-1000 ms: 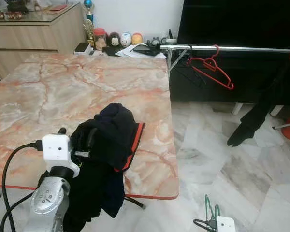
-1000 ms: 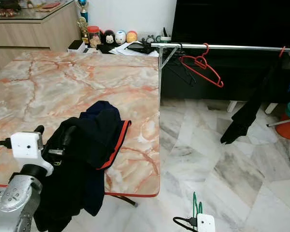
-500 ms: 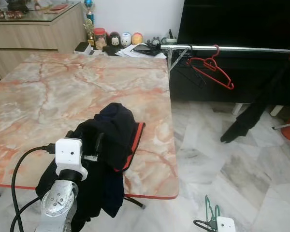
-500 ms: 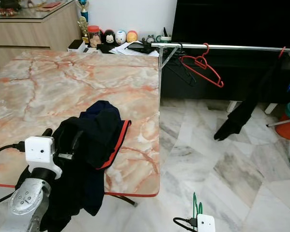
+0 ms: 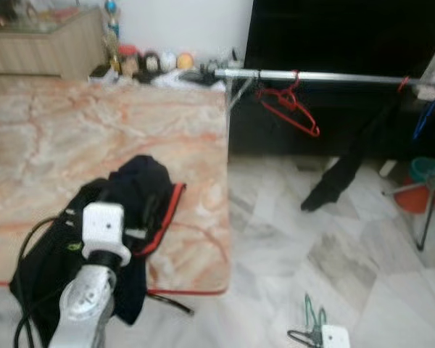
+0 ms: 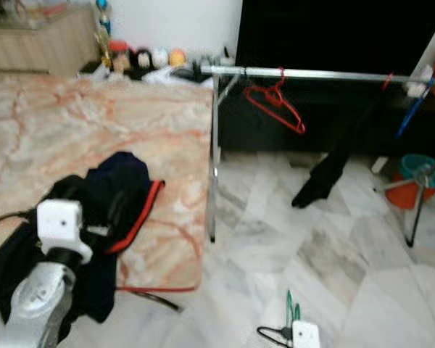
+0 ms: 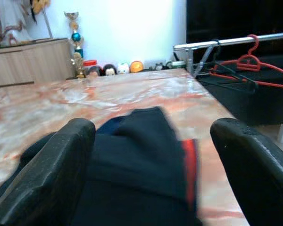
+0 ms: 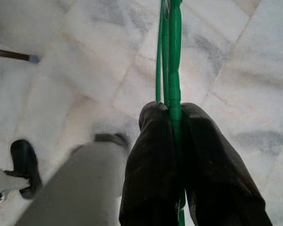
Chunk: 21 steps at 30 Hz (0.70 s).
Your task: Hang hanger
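Pinching a green hanger [image 8: 173, 56], the right gripper [image 8: 174, 155] hangs low; the left gripper [image 7: 151, 155] gapes over dark clothes [image 7: 137, 165].

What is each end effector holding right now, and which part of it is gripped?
The right end effector is shut on a green hanger, pinching its thin wire. Which part of the hanger cannot be told. The left end effector is open over the dark clothes, holding nothing.

A pink marble counter [image 5: 72, 138] holds a heap of dark clothes [image 5: 130, 199] with a red edge. Small toys [image 5: 152, 61] sit at its far side. The white marble floor [image 5: 312, 246] is beside it.
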Motion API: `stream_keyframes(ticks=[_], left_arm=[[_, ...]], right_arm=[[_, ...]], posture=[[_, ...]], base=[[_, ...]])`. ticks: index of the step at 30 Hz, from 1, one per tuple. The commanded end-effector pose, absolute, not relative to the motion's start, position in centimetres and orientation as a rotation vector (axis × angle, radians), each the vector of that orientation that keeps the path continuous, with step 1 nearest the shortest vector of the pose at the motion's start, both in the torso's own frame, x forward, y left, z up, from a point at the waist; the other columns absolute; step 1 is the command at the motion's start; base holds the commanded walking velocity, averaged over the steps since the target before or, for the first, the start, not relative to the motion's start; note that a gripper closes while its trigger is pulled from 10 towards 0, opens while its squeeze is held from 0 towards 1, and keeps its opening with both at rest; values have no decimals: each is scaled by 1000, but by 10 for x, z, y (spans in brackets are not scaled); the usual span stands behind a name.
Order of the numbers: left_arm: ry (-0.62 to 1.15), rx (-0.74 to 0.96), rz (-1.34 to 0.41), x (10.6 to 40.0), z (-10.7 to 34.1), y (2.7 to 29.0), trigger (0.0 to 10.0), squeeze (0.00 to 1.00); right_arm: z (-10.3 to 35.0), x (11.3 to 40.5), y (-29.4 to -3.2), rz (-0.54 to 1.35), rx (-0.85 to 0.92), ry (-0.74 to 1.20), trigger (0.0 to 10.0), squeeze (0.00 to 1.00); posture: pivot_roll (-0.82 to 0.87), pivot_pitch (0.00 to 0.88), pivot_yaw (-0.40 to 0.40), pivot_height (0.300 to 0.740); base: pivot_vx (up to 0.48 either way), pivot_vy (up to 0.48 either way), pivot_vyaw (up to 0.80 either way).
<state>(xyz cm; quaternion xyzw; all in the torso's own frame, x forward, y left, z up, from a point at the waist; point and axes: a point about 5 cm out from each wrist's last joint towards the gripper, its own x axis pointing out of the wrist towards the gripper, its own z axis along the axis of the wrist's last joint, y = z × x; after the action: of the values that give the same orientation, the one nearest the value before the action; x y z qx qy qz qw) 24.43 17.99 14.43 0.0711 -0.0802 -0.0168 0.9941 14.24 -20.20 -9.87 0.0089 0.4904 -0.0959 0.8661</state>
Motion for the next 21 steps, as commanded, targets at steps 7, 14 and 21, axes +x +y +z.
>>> stream_keyframes(ticks=[7,14,21], left_arm=[[-163,155,-64,248,144,175,10000,0],[-156,152,-77,249,143,174,10000,0],[-147,152,-86,249,142,173,10000,0]], right_arm=[[-98,141,-209,-228,7,1025,10000,0],[-99,140,-207,-231,14,1025,10000,0],[-99,140,-207,-232,16,1025,10000,0]], posture=[[154,0,-39,740],[149,0,-33,740],[148,0,-34,740]], base=[[0,-424,0],[0,-424,0],[0,-421,0]])
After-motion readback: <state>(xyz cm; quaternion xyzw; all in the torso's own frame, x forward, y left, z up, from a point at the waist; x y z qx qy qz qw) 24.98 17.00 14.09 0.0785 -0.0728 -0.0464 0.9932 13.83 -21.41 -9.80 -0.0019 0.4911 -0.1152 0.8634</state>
